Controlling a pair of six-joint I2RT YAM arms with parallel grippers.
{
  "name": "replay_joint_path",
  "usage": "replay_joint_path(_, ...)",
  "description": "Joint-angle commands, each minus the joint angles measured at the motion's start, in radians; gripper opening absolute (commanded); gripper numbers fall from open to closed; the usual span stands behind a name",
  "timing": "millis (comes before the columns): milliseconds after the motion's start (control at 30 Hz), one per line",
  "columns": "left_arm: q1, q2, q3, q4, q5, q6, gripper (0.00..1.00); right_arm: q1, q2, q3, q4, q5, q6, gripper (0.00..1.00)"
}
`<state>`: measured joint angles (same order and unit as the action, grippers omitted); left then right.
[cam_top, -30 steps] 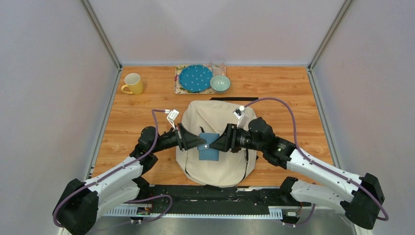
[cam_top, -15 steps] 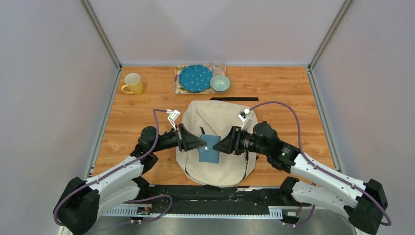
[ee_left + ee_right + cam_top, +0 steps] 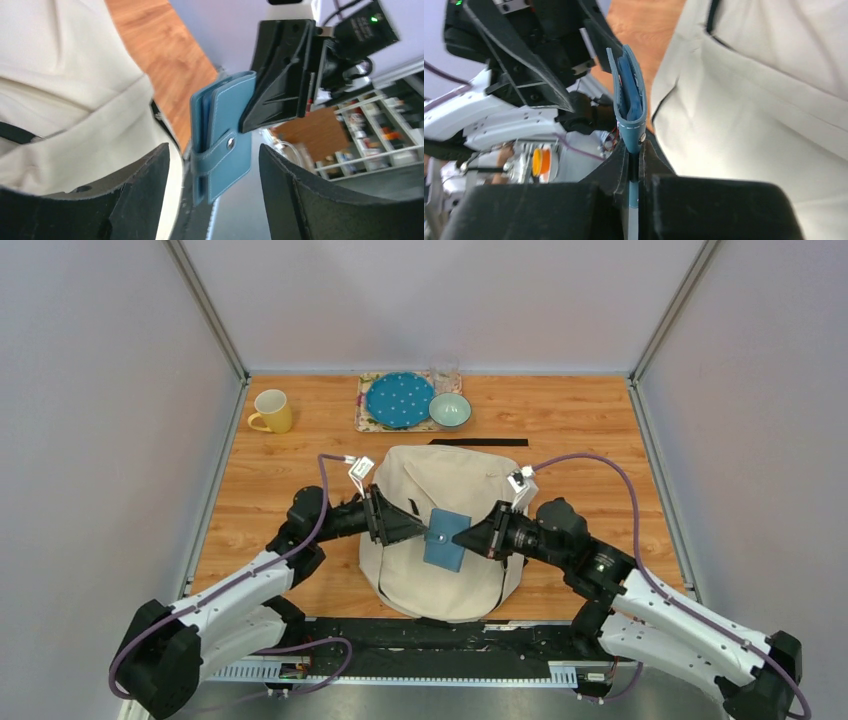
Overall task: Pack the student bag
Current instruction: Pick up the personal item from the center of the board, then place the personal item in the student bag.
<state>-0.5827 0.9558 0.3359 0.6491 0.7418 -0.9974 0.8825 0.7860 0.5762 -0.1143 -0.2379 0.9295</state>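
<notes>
The student bag, a big cream backpack with black straps, lies flat in the middle of the table. Just above it hangs a blue snap wallet, held flat. My right gripper is shut on the wallet's right edge; in the right wrist view the wallet sticks up from the pinched jaws, with the bag alongside. My left gripper is open at the wallet's left edge. In the left wrist view the wallet stands between the spread fingers without touching either.
At the back of the table stand a yellow mug, a blue dotted plate on a placemat, a pale green bowl and a clear glass. A black strip lies behind the bag.
My left gripper has opened and let go of the wallet. The right gripper has shut on it and drawn it a little to the right.
</notes>
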Motion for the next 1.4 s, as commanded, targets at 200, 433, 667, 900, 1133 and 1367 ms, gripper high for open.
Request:
replay_joint_path(200, -0.005, 0.095, 0.374, -0.588, -0.225, 0.376, 0.75, -0.002, -0.338, 0.047, -0.528, 0.543, 0.04, 0.0)
replay_joint_path(433, -0.107, 0.331, 0.654, -0.842, -0.32, 0.563, 0.77, -0.001, -0.568, 0.056, -0.715, 0.712, 0.114, 0.0)
replay_joint_path(667, -0.216, 0.576, 0.887, -1.077, -0.521, 0.64, 0.77, -0.001, -0.613, 0.111, -0.785, 0.775, 0.114, 0.0)
replay_joint_path(900, -0.269, 0.658, 0.96, -1.198, -0.716, 0.523, 0.73, -0.002, -0.607, 0.116, -0.782, 0.772, 0.114, 0.0)
replay_joint_path(1133, -0.293, 0.695, 0.962, -1.234, -0.798, 0.448, 0.73, -0.001, -0.602, 0.109, -0.766, 0.764, 0.112, 0.0)
replay_joint_path(1367, -0.296, 0.742, 0.994, -1.223, -0.845, 0.352, 0.73, -0.001, -0.597, 0.096, -0.742, 0.747, 0.111, 0.0)
